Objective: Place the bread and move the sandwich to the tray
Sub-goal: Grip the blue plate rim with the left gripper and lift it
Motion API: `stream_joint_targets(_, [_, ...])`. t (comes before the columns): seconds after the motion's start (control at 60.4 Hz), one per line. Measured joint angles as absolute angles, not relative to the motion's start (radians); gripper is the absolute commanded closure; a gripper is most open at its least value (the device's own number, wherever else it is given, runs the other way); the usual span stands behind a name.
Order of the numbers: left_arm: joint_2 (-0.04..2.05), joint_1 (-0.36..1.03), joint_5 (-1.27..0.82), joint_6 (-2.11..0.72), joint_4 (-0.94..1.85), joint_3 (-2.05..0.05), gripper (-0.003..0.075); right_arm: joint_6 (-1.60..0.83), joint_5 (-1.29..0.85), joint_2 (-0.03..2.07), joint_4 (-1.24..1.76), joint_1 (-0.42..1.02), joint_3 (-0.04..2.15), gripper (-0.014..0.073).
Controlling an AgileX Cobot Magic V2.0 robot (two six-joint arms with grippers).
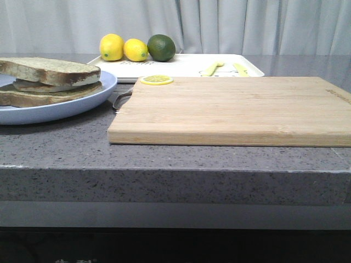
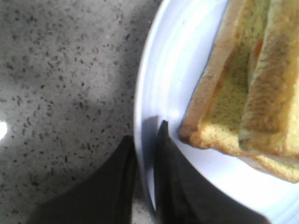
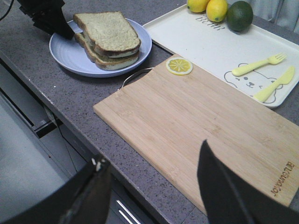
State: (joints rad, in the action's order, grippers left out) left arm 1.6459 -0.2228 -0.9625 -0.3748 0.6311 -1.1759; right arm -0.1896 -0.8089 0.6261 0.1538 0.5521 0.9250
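The sandwich (image 1: pixel 49 87) (image 3: pixel 108 44) lies on a pale blue plate (image 1: pixel 82 101) (image 3: pixel 65 56) at the table's left. Its top layer is the thick bread (image 1: pixel 49 68) (image 3: pixel 106 29), with white egg showing beneath. In the left wrist view my left gripper (image 2: pixel 145 130) is shut on the plate's rim (image 2: pixel 154 70), one finger outside and one inside, just short of the sandwich (image 2: pixel 247 93). From the right wrist it appears at the plate's edge (image 3: pixel 60 29). My right gripper (image 3: pixel 152 151) hangs open and empty over the table's front edge. The white tray (image 1: pixel 186 64) (image 3: pixel 205 44) sits at the back.
A wooden cutting board (image 1: pixel 230 109) (image 3: pixel 196 121) fills the middle and right, with a lemon slice (image 1: pixel 156 80) at its far-left corner. On the tray are two lemons (image 1: pixel 111 47), a lime (image 1: pixel 161 47), a yellow fork (image 3: pixel 252 67) and a knife (image 3: pixel 275 84).
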Motion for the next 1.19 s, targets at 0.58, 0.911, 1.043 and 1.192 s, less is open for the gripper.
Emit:
stream_joint_targets(0.58, [1.588, -0.245, -1.036, -0.414, 0.657, -1.329, 0.0738, -0.190, -0.809, 0.626, 0.154, 0.552, 0.925, 0.0160])
stream_joint_targets(0.911, [1.625, -0.153, -1.032, -0.414, 0.786, -1.509, 0.0738, -0.190, -0.809, 0.626, 0.154, 0.552, 0.925, 0.0160])
stream_joint_targets(1.043, [1.713, -0.100, -1.016, -0.384, 0.848, -1.607, 0.0738, -0.190, -0.809, 0.626, 0.154, 0.552, 0.925, 0.0160])
stream_joint_targets(1.192, [1.862, -0.039, -0.994, -0.308, 0.863, -1.745, 0.0738, -0.190, -0.809, 0.626, 0.154, 0.552, 0.925, 0.0160])
